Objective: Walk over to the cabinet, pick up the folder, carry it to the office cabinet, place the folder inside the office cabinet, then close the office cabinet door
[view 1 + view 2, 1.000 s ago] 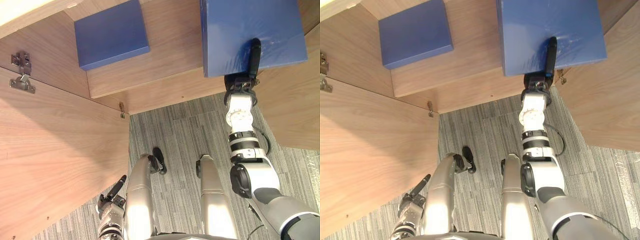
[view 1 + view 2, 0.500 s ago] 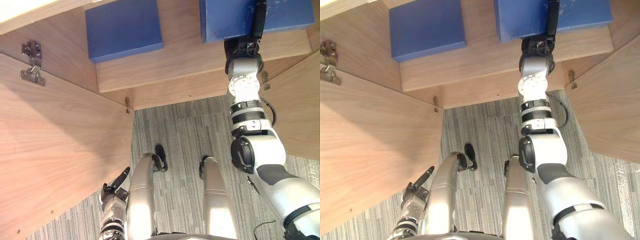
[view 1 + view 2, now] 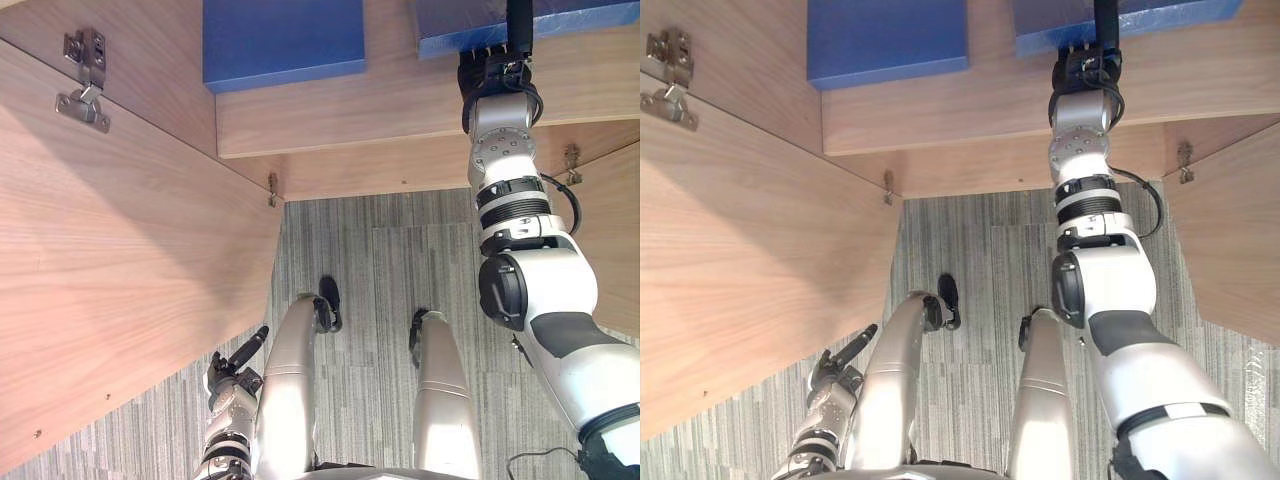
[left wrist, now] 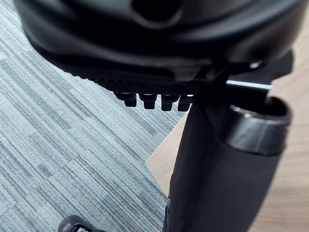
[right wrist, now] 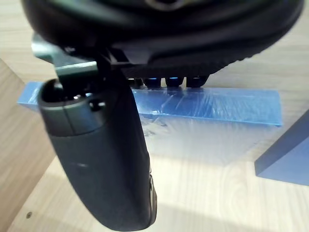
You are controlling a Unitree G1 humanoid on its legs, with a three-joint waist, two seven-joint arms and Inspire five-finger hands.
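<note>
The grip of the right hand (image 3: pixel 496 76) cannot be told, its thumb is seen over the near edge of the folder (image 3: pixel 575 14) on the cabinet shelf (image 3: pixel 400 100); the folder should be slid fully in before the door is closed.

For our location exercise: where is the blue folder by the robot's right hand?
The folder lies tilted on the wooden shelf, upper right of the left eye view, just past the right hand, a second blue folder to its left.
</note>
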